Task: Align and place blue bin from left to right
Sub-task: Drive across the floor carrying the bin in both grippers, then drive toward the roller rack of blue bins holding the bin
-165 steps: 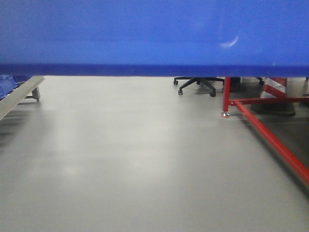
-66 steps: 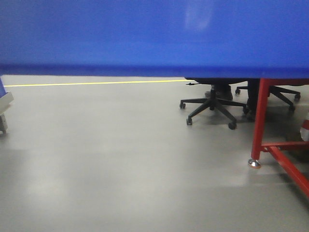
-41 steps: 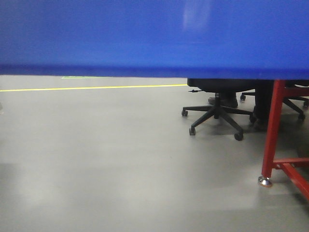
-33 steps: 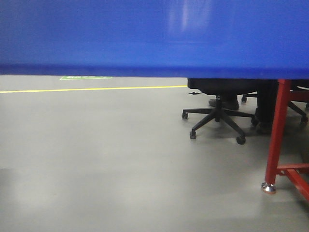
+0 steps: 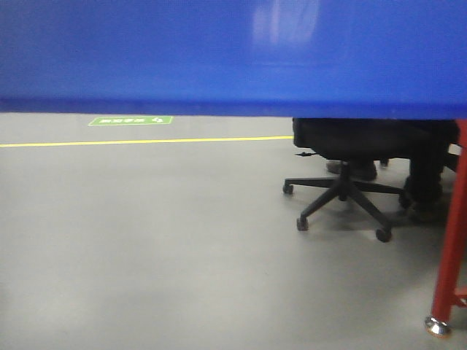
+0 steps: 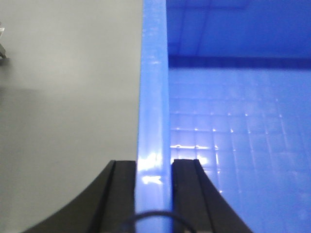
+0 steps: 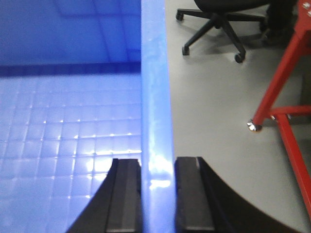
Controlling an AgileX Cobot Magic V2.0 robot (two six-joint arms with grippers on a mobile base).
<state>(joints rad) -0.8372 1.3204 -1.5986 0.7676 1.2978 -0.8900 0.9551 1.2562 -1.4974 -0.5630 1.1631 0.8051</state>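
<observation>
Front-facing view: the blue bin (image 5: 233, 55) fills the upper part, raised above the grey floor (image 5: 146, 255), with an office chair (image 5: 343, 197) and a red leg (image 5: 451, 262) beyond. The left claw (image 6: 154, 167) clamps its left wall; the right claw (image 7: 157, 165) clamps its right wall.

The blue bin (image 5: 233, 51) is smooth, glossy plastic, its inner bottom moulded in a fine grid. The left gripper (image 6: 154, 167) and right gripper (image 7: 157, 167) look matt black. The floor (image 5: 146, 255) is smooth grey with a dull sheen, and the red frame (image 7: 279, 92) is painted metal.
</observation>
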